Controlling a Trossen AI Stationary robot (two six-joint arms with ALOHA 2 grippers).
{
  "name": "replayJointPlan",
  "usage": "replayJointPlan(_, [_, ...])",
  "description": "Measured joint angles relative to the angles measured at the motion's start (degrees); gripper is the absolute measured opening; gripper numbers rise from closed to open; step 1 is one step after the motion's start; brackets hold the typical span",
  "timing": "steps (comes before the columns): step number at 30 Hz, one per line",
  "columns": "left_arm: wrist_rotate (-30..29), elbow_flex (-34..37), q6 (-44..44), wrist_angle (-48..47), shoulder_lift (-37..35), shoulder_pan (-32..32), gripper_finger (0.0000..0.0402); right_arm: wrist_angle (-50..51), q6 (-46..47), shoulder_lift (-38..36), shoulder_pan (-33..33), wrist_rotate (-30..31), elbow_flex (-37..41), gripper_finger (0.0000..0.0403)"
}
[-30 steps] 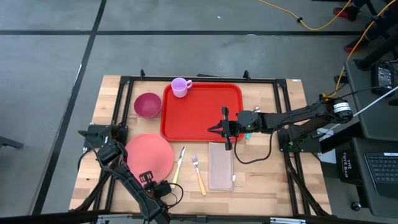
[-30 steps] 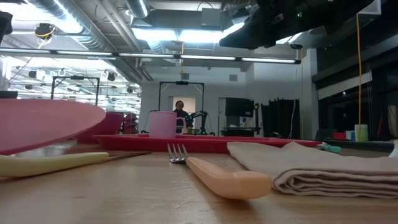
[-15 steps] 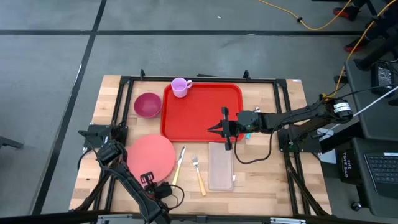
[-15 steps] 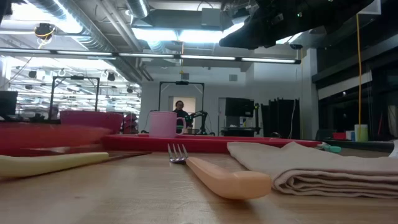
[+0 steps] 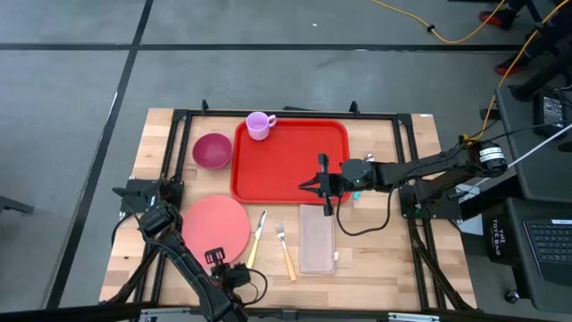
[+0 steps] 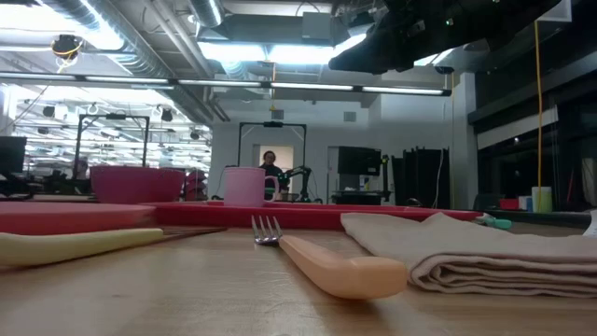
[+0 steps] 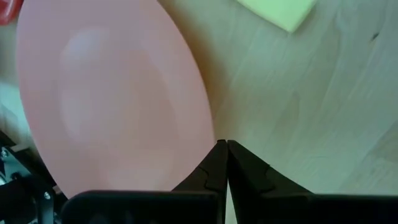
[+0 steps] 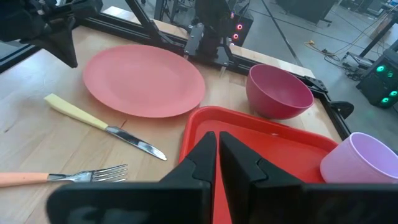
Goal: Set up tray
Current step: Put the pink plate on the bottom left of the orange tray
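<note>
Red tray [image 5: 288,159] holds only the lilac cup; both closed grippers, left [image 5: 234,274] and right [image 5: 323,185], must open to load it.

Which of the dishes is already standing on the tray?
Only the lilac cup, at a far corner of the red tray. The bowl and the plate sit on the bare table.

**What the views left hidden or cut off**

In the right wrist view the tray [image 8: 261,140] was partly hidden behind that arm's own dark fingers [image 8: 202,158] and cut off by the frame, as was the cup [image 8: 360,163] standing on it. In the low view the tray [image 6: 308,214] was only a thin red edge; the plate [image 6: 65,217] beside it ran off the frame, and the person [image 6: 270,168] beyond the tray was too small to make out.
</note>
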State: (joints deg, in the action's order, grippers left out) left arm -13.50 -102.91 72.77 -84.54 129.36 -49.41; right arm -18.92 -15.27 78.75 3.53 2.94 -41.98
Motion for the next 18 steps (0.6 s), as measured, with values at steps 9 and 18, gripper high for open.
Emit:
replayJointPlan(9, [0.1, 0.0, 4.2, 0.5, 0.0, 0.0, 0.0022, 0.1, 0.0, 0.0, 0.0, 0.0, 0.0, 0.0026])
replayJointPlan(18, [0.5, 0.0, 4.6, 0.5, 0.0, -0.2, 0.0111, 0.1, 0.1, 0.0, 0.0, 0.0, 0.0, 0.0026])
